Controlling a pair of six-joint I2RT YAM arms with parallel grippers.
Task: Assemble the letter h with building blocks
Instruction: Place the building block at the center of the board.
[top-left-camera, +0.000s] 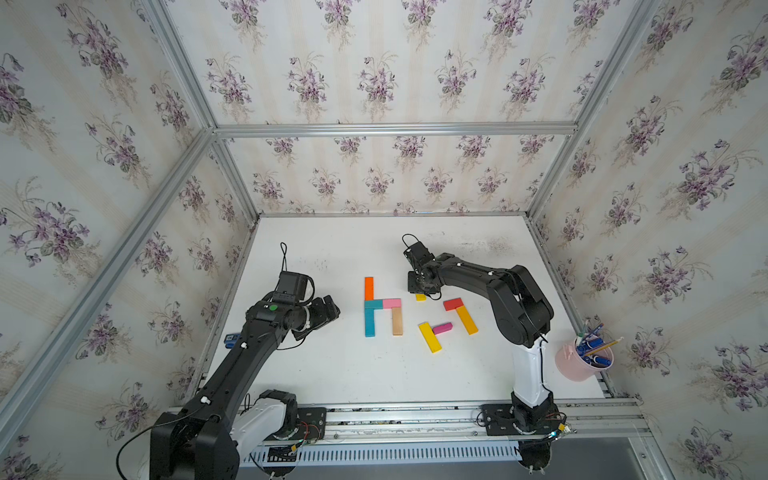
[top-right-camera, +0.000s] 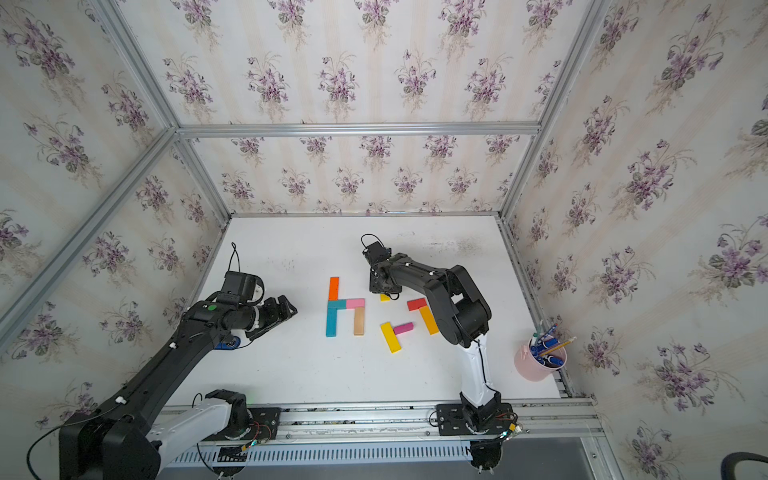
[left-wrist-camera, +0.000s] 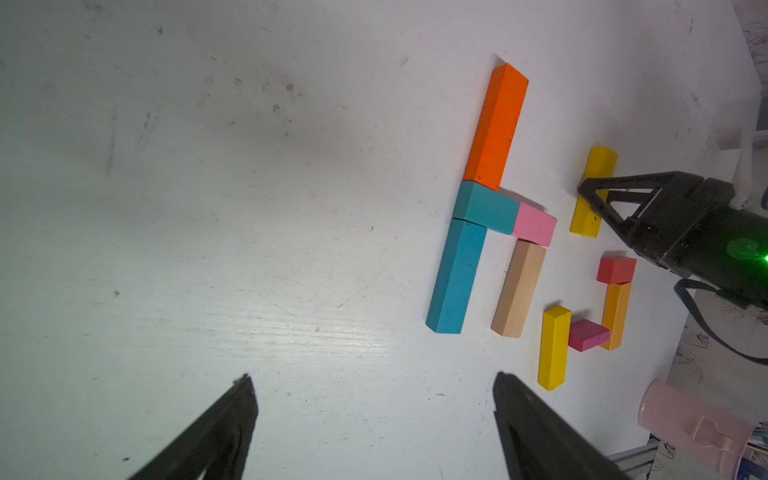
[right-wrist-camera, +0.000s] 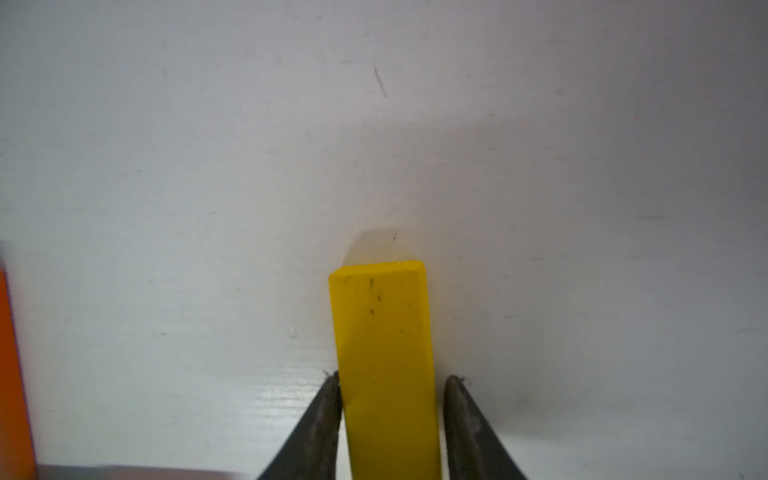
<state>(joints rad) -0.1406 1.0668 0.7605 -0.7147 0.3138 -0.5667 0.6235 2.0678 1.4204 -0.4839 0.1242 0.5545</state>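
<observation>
On the white table (top-left-camera: 332, 374) an orange block (top-left-camera: 368, 288), two teal blocks (top-left-camera: 370, 323), a pink block (top-left-camera: 392, 303) and a plain wooden block (top-left-camera: 397, 322) lie joined. To their right lie a long yellow block (top-left-camera: 429, 337), a magenta block (top-left-camera: 442, 328), a red block (top-left-camera: 453, 304) and an amber block (top-left-camera: 467, 320). My right gripper (right-wrist-camera: 392, 378) straddles another yellow block (right-wrist-camera: 382, 324). One fingertip touches it and a narrow gap shows at the other. My left gripper (left-wrist-camera: 372, 382) hovers wide open and empty, left of the joined blocks.
A pink cup of pens (top-left-camera: 582, 361) stands at the table's right front corner. A small blue object (top-left-camera: 232, 338) lies at the left edge beside my left arm. Papered walls close in three sides, and an aluminium rail (top-left-camera: 415, 415) runs along the front.
</observation>
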